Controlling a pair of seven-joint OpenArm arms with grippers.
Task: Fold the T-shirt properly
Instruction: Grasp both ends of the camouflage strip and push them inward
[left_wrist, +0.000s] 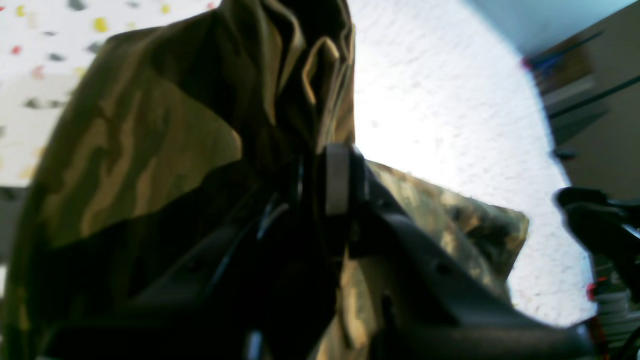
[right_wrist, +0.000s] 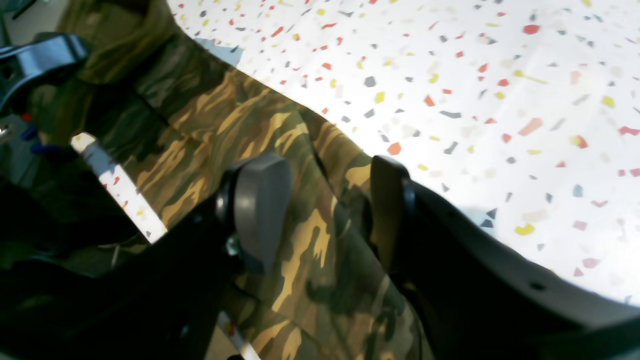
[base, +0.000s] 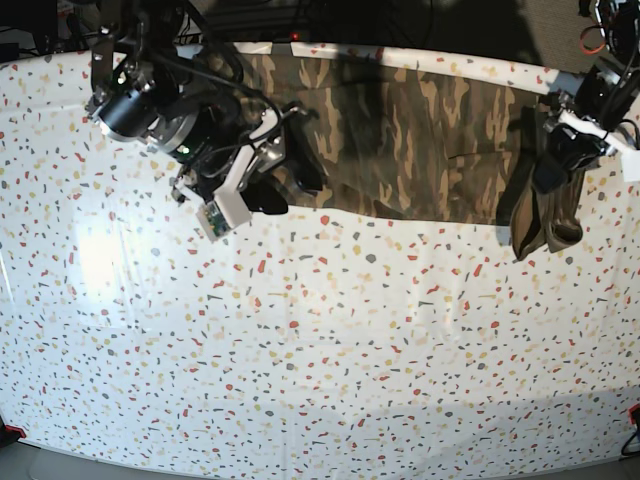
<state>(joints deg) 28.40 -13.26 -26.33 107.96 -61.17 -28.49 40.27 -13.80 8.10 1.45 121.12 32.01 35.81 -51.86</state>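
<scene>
The camouflage T-shirt (base: 420, 140) lies spread along the far side of the table. On the right of the base view my left gripper (base: 555, 165) is shut on the shirt's end. It holds it lifted, and a bunch of cloth (base: 545, 220) hangs below. In the left wrist view, folds of the T-shirt (left_wrist: 150, 150) rise from between the fingers of the left gripper (left_wrist: 320, 170). My right gripper (base: 290, 175) stands open at the shirt's other end. Its two fingers (right_wrist: 262, 210) are wide apart high above the T-shirt (right_wrist: 310, 250), near the cloth's edge.
The table (base: 320, 350) has a white cover speckled with red, yellow and grey flecks. Its far edge (base: 400, 50) runs just behind the shirt. Dark cables and gear (base: 300, 15) sit beyond it. A black arm part (left_wrist: 600, 220) shows at the table's side.
</scene>
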